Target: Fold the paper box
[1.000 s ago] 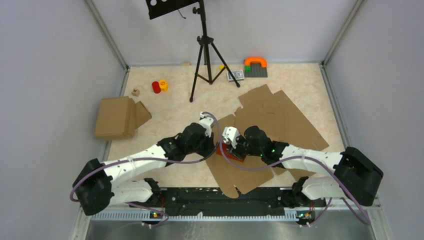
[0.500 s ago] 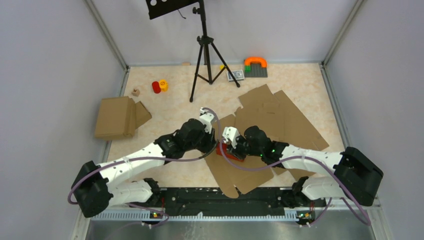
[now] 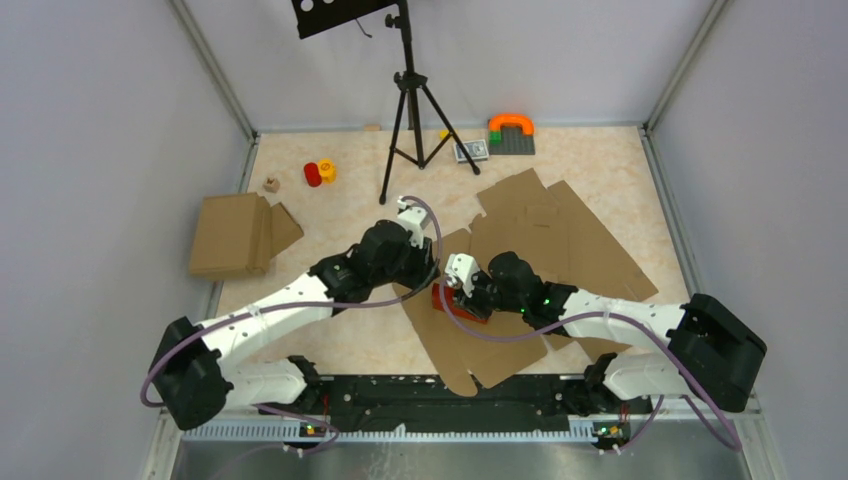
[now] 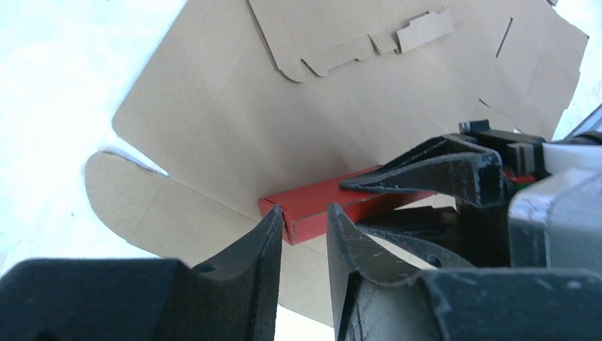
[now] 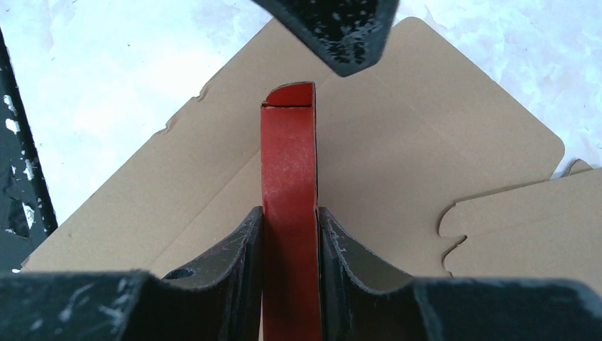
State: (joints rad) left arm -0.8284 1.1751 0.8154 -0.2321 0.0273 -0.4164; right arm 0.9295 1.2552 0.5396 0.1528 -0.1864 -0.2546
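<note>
**Paper box (image 5: 287,142) clamped on the right, free end facing left**

The left gripper (image 4: 304,213) hangs just off the box's open end. Its 2 fingers stand apart with a narrow gap between them and nothing held. In the left wrist view the red end sits just beyond the fingertips, in line with the gap but not inside it. In the right wrist view 1 left finger shows past the far end of the box, apart from it.

The box is a slim red sleeve low over the brown cardboard sheet (image 5: 426,142), near the middle of the table. Whether it touches the sheet I cannot tell. Its long axis runs straight out from the right gripper (image 5: 289,213) toward the left one.

The right gripper is closed on the box's 2 broad faces partway along its length. So the right arm holds it, and the left arm is nearer the free end, where any folding of the end flap would likely happen.

No brand, label or writing can be read on the box or the sheet.
</note>
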